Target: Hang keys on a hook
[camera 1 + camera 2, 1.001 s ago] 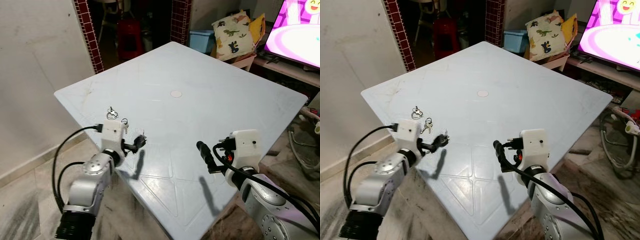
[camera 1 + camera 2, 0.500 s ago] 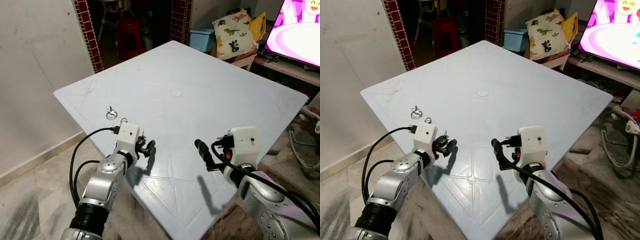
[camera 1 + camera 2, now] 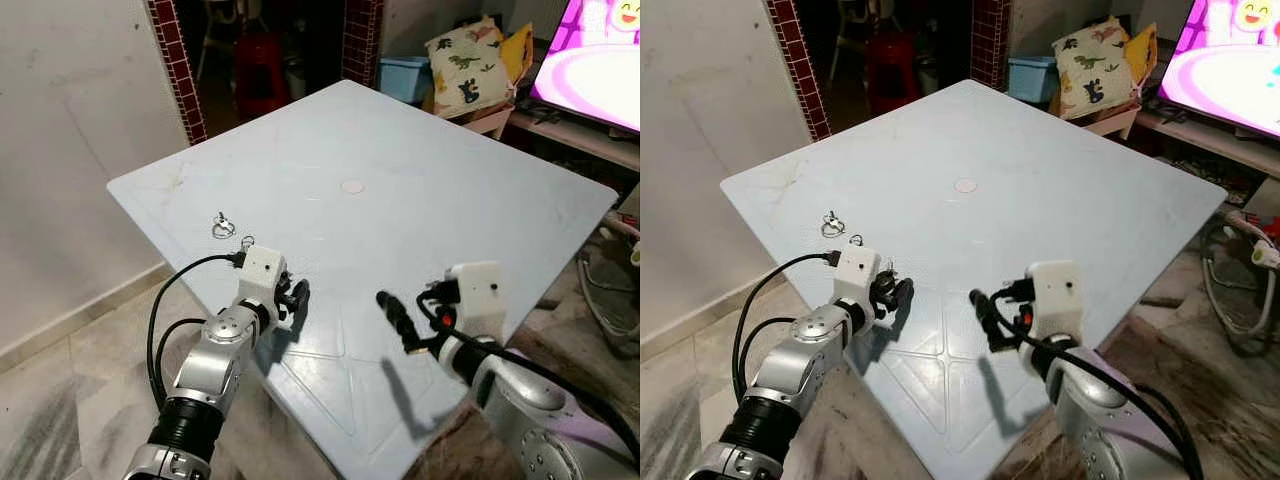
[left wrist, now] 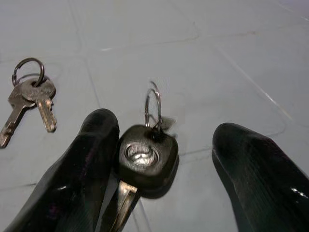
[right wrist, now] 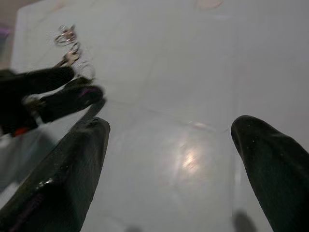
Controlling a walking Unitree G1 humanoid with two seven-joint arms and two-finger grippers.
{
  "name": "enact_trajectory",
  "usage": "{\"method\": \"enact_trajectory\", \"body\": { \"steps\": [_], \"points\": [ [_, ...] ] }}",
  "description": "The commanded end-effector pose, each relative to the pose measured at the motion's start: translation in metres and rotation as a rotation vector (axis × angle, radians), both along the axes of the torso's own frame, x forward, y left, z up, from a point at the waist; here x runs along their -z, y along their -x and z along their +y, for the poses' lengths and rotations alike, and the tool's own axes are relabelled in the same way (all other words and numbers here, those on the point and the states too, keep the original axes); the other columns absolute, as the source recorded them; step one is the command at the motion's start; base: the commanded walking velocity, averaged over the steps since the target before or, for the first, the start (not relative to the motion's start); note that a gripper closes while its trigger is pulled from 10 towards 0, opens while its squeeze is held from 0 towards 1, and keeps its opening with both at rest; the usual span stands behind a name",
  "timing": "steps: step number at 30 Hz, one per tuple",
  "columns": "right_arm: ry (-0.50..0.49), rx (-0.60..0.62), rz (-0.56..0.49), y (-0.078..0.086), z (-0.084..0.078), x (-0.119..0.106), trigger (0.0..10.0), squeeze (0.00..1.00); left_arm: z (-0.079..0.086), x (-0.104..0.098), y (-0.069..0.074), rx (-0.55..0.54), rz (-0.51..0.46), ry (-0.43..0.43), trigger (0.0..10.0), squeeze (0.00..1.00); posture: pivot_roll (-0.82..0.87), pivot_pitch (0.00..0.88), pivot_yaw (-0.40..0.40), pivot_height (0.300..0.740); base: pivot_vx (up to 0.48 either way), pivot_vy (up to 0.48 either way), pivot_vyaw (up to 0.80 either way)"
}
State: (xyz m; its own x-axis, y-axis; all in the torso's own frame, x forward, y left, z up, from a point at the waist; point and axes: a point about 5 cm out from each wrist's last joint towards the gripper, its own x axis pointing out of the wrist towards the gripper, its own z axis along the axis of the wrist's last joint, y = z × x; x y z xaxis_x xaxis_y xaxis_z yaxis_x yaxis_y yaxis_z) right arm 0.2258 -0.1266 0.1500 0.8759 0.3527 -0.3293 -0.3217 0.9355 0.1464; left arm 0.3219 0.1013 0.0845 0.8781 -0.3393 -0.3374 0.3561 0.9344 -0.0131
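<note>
The left gripper is spread wide around a black-headed key lying on the white table, one finger touching it, presumably for a grasp. The right gripper is held wide open nearby.

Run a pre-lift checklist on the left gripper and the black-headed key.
1. Black-headed key with silver ring lies between left gripper fingers: ok.
2. Fingers closed on it: not ok, open, one finger beside the key's head.
3. Pair of small silver keys apart from the grasp: ok.
4. Right gripper off to the side, open: ok.
5. Hook located: cannot tell.
6. Pale blue table flat under the key: ok.
</note>
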Motion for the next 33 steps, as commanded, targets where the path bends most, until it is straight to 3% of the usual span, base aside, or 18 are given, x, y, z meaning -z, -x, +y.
{"method": "enact_trajectory", "body": {
  "steps": [1,3,5,6,25,26,28,29,33],
  "points": [
    [-0.002,-0.023,-0.028,0.0028,0.0027,-0.0072,10.0,0.0,0.0007,0.0003,-0.0025,0.005,-0.004,-0.027,10.0,0.0,-0.17,0.048,0.017,0.74,0.0,0.0,0.0],
    [-0.002,-0.024,-0.029,0.0027,0.0028,-0.0073,10.0,0.0,0.0005,0.0008,-0.0026,0.006,-0.003,-0.029,10.0,0.0,-0.17,0.047,0.017,0.74,0.0,0.0,0.0],
    [-0.001,-0.029,-0.027,0.0026,0.0027,-0.0077,10.0,0.0,-0.0002,0.0016,-0.0043,0.007,-0.007,-0.029,1.0,0.0,-0.17,0.046,0.017,0.74,0.0,0.0,0.0],
    [0.0,-0.03,-0.027,0.0026,0.0026,-0.0079,10.0,0.0,-0.0002,0.0017,-0.0045,0.007,-0.007,-0.029,0.0,0.0,-0.17,0.046,0.017,0.74,0.0,0.0,0.0],
    [0.016,-0.026,-0.034,-0.0004,-0.0007,-0.0089,10.0,0.0,0.0001,0.0022,-0.0067,0.02,-0.03,-0.076,0.0,0.0,-0.17,0.035,0.014,0.74,0.0,0.0,0.0],
    [0.017,-0.022,-0.035,-0.0009,-0.0011,-0.0088,10.0,0.0,0.0002,0.0016,-0.0068,0.026,-0.041,-0.094,1.7,0.0,-0.17,0.035,0.014,0.74,0.0,0.0,0.0],
    [0.018,-0.022,-0.035,-0.001,-0.0011,-0.0089,10.0,0.0,0.0005,0.0016,-0.0068,0.024,-0.043,-0.097,1.4,0.0,-0.17,0.036,0.015,0.74,0.0,0.0,0.0],
    [0.018,-0.021,-0.035,-0.0011,-0.0012,-0.0087,10.0,0.0,0.001,0.0018,-0.007,0.019,-0.043,-0.101,0.0,0.0,-0.17,0.036,0.014,0.74,0.0,0.0,0.0],
    [0.022,-0.021,-0.035,-0.0014,-0.001,-0.0083,10.0,0.0,0.004,0.0021,-0.0075,0.003,-0.057,-0.146,0.0,0.0,-0.17,0.036,0.013,0.74,0.0,0.0,0.0]
  ]
}}
